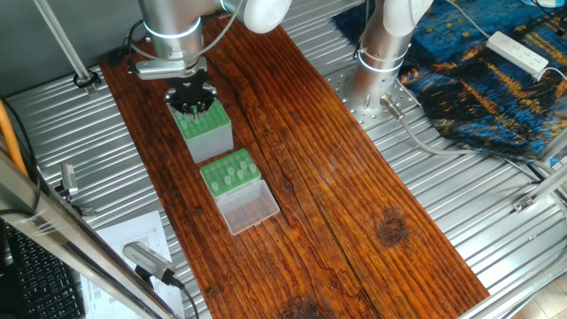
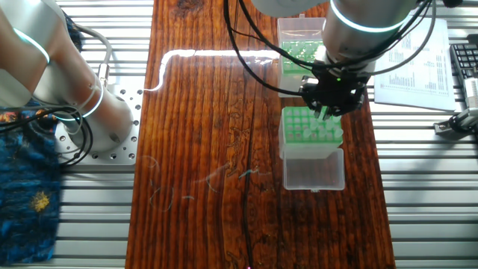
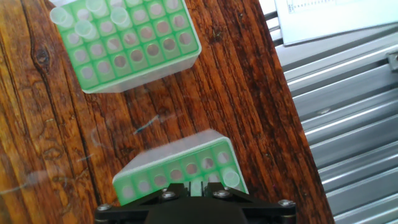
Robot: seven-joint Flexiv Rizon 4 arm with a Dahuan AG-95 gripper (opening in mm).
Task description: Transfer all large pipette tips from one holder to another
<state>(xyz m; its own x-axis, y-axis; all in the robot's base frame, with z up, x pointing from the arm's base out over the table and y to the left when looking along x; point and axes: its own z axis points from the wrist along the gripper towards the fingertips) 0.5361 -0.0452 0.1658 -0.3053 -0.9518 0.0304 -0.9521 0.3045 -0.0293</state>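
Dark-wood tabletop point(image 1: 354, 195) on ribbed metal; hand view shows tips point(image 3: 84, 25) in low rack point(image 3: 134, 46); fingers' point(image 1: 191, 109) state unclear.

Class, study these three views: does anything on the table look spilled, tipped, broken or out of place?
Nothing stands out. Both racks, the taller grey-sided box and the low green rack, stand upright on the table, the clear lid lies open, and no pipette tips lie loose.

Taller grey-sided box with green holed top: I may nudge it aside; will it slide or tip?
The translucent grey-sided box stands taller than the low green rack, so a high push might tip it. Mostly empty holes suggest it is light; pushed low, it probably slides on the wooden table.
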